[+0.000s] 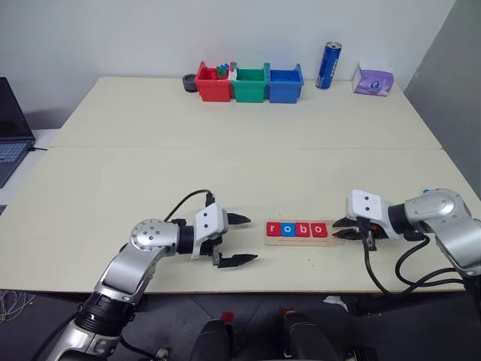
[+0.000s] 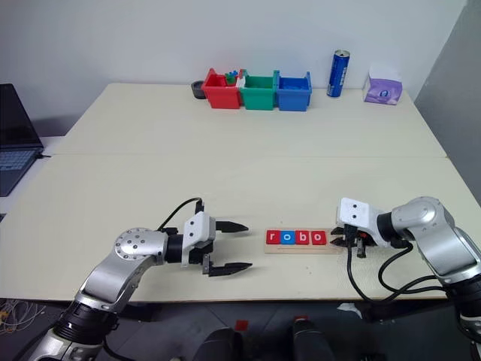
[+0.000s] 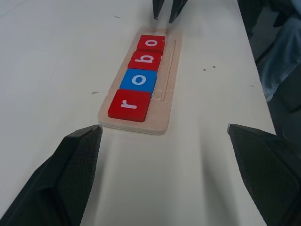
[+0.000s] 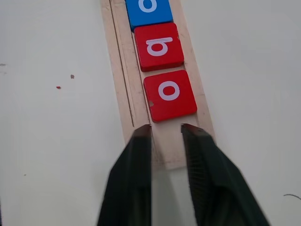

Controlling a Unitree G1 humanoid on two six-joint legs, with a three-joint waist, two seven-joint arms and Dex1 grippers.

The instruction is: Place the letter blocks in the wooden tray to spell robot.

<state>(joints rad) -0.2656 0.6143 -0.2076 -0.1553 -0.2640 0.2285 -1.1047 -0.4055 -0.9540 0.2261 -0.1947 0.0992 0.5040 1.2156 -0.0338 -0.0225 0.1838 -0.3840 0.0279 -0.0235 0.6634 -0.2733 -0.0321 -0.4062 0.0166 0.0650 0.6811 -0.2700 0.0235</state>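
Both pincers flank the wooden tray [image 1: 299, 232] along its long axis: left pincer [image 1: 237, 239] wide, right pincer [image 4: 165, 134] nearly closed, apparently empty, beside the vacant last slot after four letter blocks [image 1: 297, 229].

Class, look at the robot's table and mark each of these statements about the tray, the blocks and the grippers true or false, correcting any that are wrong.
1. The tray holds four blocks. True.
2. The blocks read r, o, b, o. True.
3. Every block in the tray is red. False: the second one is blue, the other three red.
4. The left gripper is shut on a block. False: it is open and empty, beside the tray's r end.
5. The right gripper is at the tray's bare end, past the last o. True.
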